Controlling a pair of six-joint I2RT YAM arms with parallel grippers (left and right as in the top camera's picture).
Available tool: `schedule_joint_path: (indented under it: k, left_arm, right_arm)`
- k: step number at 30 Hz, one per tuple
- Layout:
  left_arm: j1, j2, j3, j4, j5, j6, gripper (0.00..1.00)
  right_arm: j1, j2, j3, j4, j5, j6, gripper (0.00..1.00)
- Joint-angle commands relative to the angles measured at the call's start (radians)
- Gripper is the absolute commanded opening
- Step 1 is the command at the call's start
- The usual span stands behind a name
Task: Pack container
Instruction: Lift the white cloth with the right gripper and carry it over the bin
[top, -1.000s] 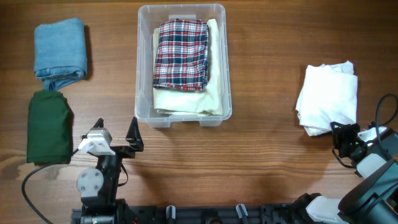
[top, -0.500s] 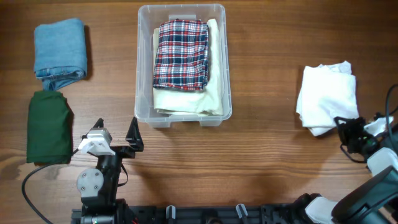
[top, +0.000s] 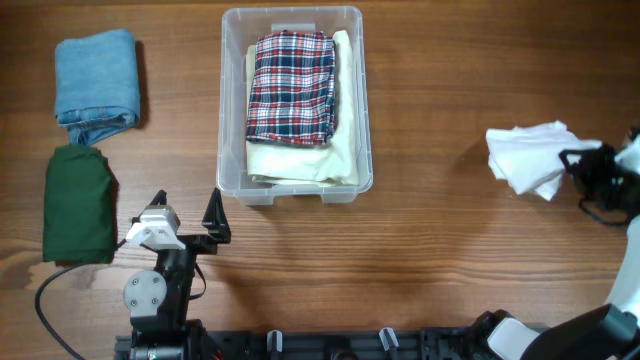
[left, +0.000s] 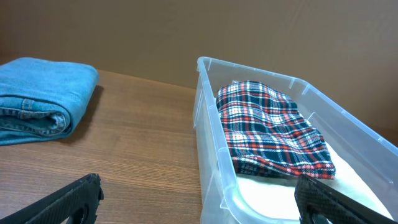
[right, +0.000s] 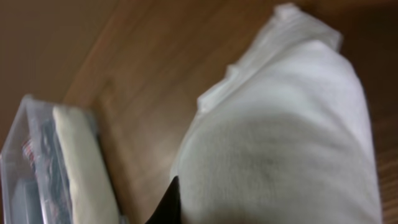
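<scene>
Partly cut off — right gripper (top: 572, 164) clamps white cloth (top: 522, 156).

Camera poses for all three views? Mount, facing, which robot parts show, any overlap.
Overhead: above the table, looking straight down; shows the container, left tool open, right tool gripping the white cloth.
Left wrist: low, facing across the table at the container and jeans; own fingers in the bottom corners.
Right wrist: close on the white cloth, container at lower left; one dark fingertip shows.
Shared: the container appears in all three.
</scene>
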Motion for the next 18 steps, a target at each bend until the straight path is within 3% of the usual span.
schedule_joint_path:
  k: [1,8,13,18]
  left_arm:
    - [0.007,0.0,-0.006,-0.002,-0.003,0.008,1.0]
    - [0.007,0.0,-0.006,-0.002,-0.003,0.008,1.0]
    - [0.007,0.0,-0.006,-0.002,-0.003,0.008,1.0]
    - [0.007,0.0,-0.006,-0.002,-0.003,0.008,1.0]
  right_arm:
    - [0.111,-0.023,0.182,-0.086,0.054,-0.1,0.04]
    - [0.33,-0.023,0.451,-0.197,0.101,-0.149,0.04]
    - [0.48,-0.017,0.567,-0.151,0.141,-0.144,0.04]
    - [0.623,-0.013,0.595,0.002,0.129,-0.111,0.04]
